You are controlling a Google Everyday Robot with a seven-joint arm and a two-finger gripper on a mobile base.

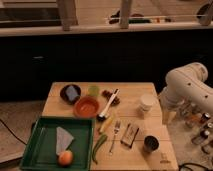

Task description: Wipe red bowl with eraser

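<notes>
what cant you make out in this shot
Camera view:
- gripper, right of the table below the arm: outline lost in dark clutter.
- bluish item in the dark bowl: too small to identify.
- green tray: near rim cut by bottom edge.
- eraser: markings blurred.

The red bowl (87,106) sits just behind the green tray (42,146), with the eraser (129,135) well apart beside a fork (114,134). The white arm (186,86) is folded at the right, and its gripper is hard to make out.
</notes>
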